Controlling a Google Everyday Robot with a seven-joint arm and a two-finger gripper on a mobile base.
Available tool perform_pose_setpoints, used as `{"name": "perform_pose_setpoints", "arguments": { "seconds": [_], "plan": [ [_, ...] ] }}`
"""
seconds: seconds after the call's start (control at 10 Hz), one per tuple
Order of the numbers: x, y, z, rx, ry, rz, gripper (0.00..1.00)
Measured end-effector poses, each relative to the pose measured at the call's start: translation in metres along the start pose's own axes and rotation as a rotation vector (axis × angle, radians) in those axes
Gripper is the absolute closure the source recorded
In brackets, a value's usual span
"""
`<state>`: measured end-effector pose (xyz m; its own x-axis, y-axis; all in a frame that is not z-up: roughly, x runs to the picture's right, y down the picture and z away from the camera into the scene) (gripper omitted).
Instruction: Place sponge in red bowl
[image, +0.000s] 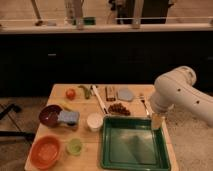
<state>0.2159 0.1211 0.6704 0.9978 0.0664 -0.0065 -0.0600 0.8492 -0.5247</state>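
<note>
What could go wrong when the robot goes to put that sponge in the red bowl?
1. The gripper hangs open near the green tray's far right corner, far from the sponge; reaching across, the arm might knock the white cup.
2. The sponge lies right beside the maroon bowl, so a grasp could shove that bowl.
3. The green cup stands close beside the red bowl; a sloppy drop could miss or tip it.

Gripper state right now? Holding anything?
Gripper: open, holding nothing, hanging over the back right corner of the green tray. The sponge lies on the left side of the table.
</note>
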Motion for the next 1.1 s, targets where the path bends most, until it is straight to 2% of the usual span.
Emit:
{"name": "perform_pose_setpoints", "arguments": {
  "seconds": [0.4, 0.6, 0.9, 1.1],
  "plan": [
    [-0.070, 0.009, 0.006, -0.018, -0.055, -0.064, 0.20],
    [-0.064, 0.010, 0.006, -0.019, -0.043, -0.061, 0.20],
    [-0.065, 0.010, 0.007, -0.020, -0.047, -0.062, 0.20],
    [-0.064, 0.015, 0.010, -0.018, -0.064, -0.040, 0.20]
  ]
}}
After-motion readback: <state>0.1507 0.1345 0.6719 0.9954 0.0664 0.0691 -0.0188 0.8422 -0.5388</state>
